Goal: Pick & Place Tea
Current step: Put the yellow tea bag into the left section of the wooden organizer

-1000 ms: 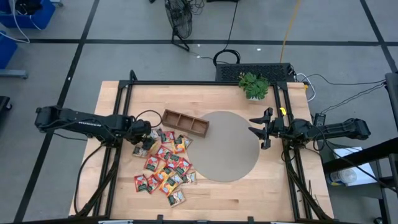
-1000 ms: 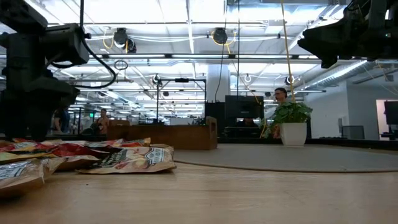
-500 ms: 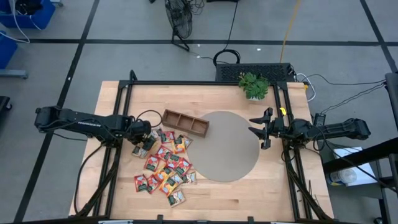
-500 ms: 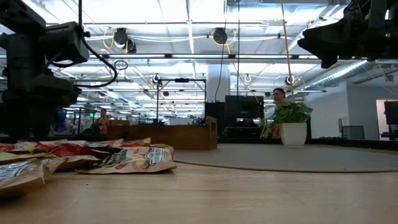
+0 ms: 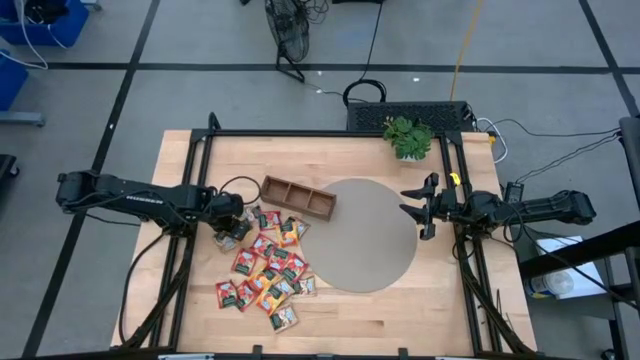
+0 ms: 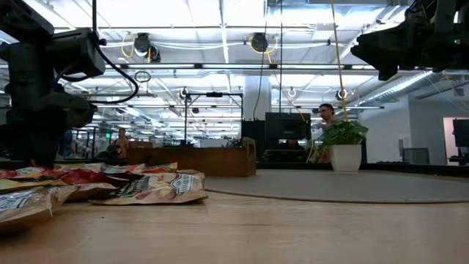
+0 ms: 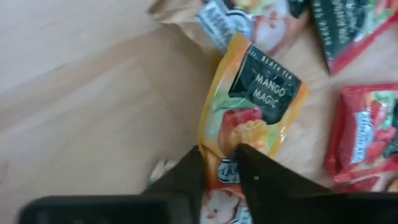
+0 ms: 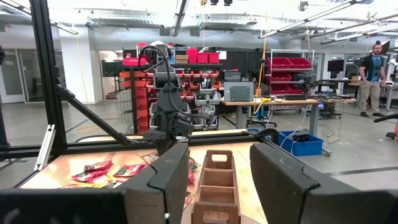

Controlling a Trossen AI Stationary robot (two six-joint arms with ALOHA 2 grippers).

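The left tool (image 5: 233, 226) is down at the upper-left edge of the tea pile (image 5: 265, 268), which lies spread on the worktop (image 5: 340, 320) just in front of the wooden compartment tray (image 5: 298, 197). In the left wrist view the two dark fingers (image 7: 261, 180) are pinched onto the lower edge of one yellow-orange sachet (image 7: 249, 118) labelled "Mango Magic", so this tool is closed and gripping that sachet. Whether the sachet has left the worktop cannot be told. Red sachets (image 7: 360, 137) lie just beside it and a darker one (image 7: 348, 31) near it. The right tool (image 5: 424, 207) waits above the far edge of the round grey mat (image 5: 375, 240), well apart from the pile, with its fingers (image 8: 168, 180) spread. Handling judgement: each sachet is a thin, light, flexible paper or foil packet, probably slick on its face and easily creased. It offers little thickness when flat, so a pinch on a sealed edge or a raised corner is the likely best hold. Overlapping neighbours may be dragged or lifted along. A light packet held by one edge will hang and may swing, so placement into a narrow tray compartment would call for slow travel and a low release.
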